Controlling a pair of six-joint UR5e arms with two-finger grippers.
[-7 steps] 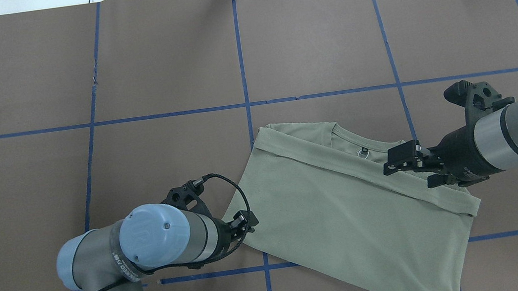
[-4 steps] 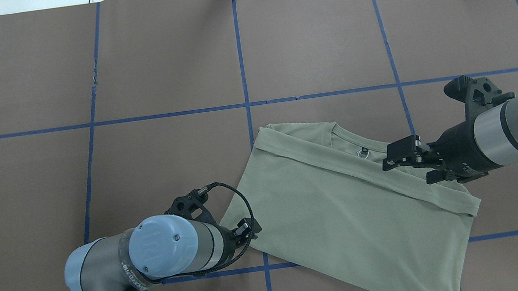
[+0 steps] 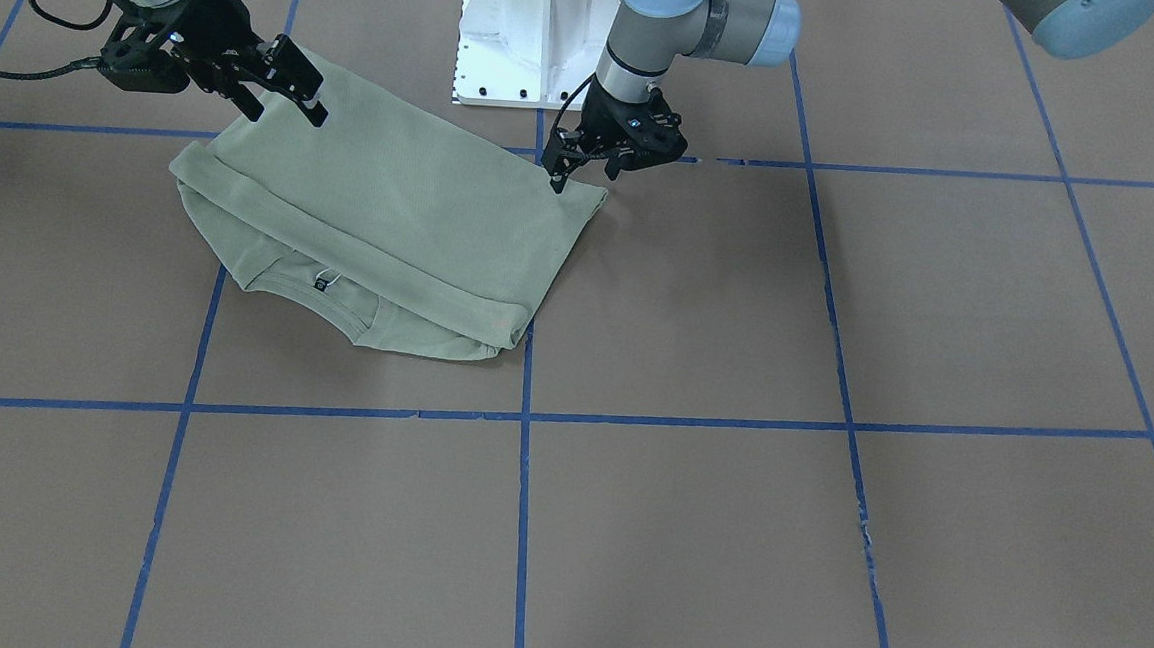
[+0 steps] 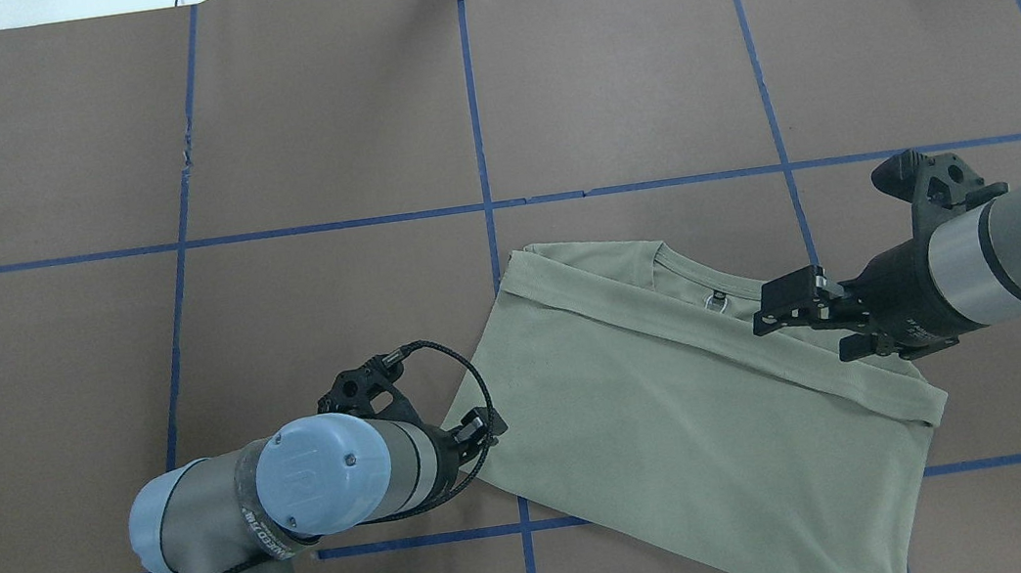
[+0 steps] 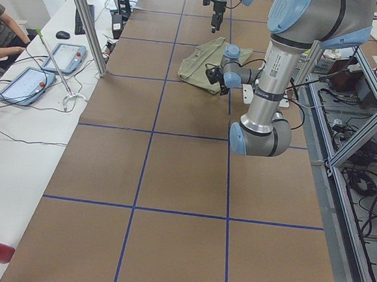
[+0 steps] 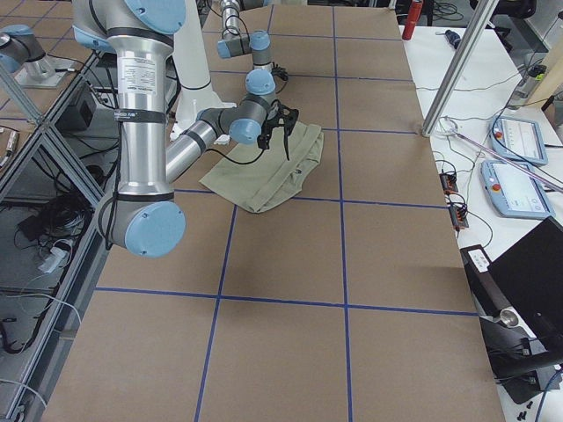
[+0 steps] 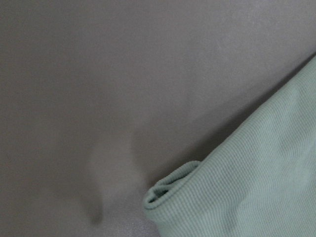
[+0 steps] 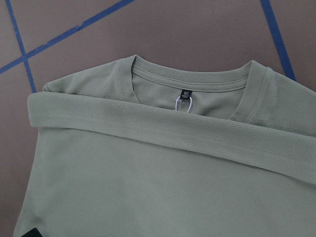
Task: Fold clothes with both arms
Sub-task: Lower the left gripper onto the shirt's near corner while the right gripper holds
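The clothes are one sage-green shirt (image 4: 674, 403) lying folded and flat on the brown table, at an angle near the robot's base. A folded band crosses just below its collar, where the dark neck label (image 8: 186, 95) shows. My left gripper (image 4: 482, 428) sits low beside the shirt's left corner (image 7: 168, 187), open and holding nothing. My right gripper (image 4: 803, 339) hovers over the shoulder end of the band, also open and empty. In the front-facing view the shirt (image 3: 393, 213) lies between the right gripper (image 3: 287, 116) and the left gripper (image 3: 586, 172).
Blue tape lines (image 4: 477, 133) divide the brown table cover into squares. The white pedestal base (image 3: 540, 31) stands just behind the shirt. Along the far side runs a white desk with tablets (image 5: 64, 56), a metal post (image 5: 87, 22) and a seated person's arm (image 5: 1, 28).
The left arm shifted only slightly beside the shirt's corner. The right gripper edged slightly away from the base. The shirt has not moved.
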